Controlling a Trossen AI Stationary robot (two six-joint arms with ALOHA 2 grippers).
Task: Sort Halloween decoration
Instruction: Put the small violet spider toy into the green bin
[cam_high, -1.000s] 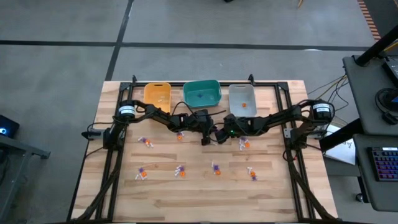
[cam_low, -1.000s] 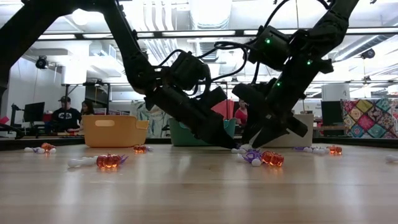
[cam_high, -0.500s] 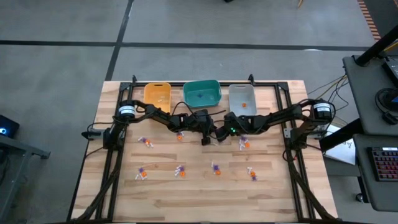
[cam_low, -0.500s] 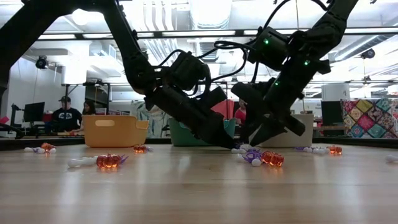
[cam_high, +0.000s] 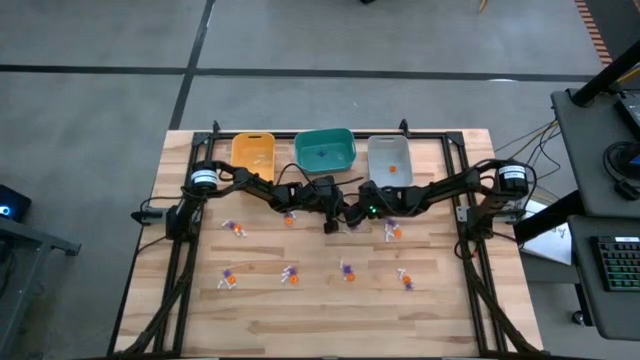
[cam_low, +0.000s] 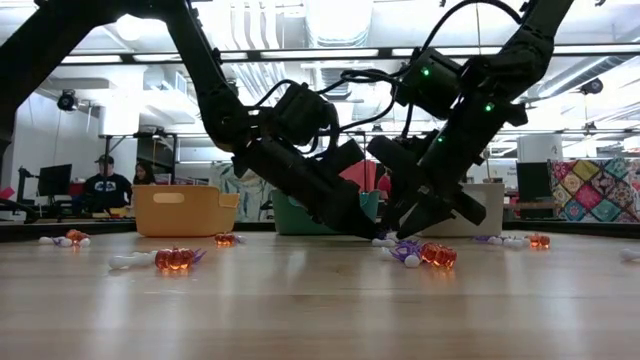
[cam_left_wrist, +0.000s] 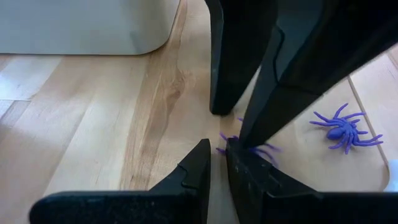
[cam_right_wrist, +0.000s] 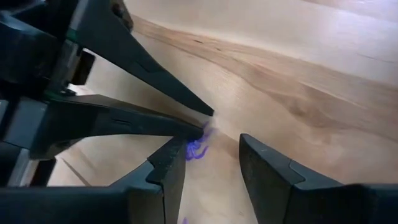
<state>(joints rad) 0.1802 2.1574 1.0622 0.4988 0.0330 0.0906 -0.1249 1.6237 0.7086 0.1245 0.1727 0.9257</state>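
- My left gripper (cam_left_wrist: 216, 163) sits low on the wooden tabletop (cam_high: 320, 300) in front of the teal plastic bin (cam_high: 325, 150), fingers nearly together, pinching the legs of a tiny purple plastic spider (cam_left_wrist: 249, 148).
- My right gripper (cam_right_wrist: 211, 163) stands open, one finger on either side of that same spider (cam_right_wrist: 198, 148), tips just beside the left fingertips.
- Risk: both grippers crowd one trinket. If either closes or shifts, the fingers may collide, or the spider may tear loose and skid away.
- Risk: the left pinch holds only thin legs, so a lift may drop the spider.
- A second purple spider (cam_left_wrist: 341, 127) lies near; a sweep may knock it.
- The remaining Halloween decoration pieces (cam_high: 290, 275) lie scattered across the tabletop, unsorted; one orange piece (cam_high: 393, 169) lies in the grey plastic bin (cam_high: 388, 146).
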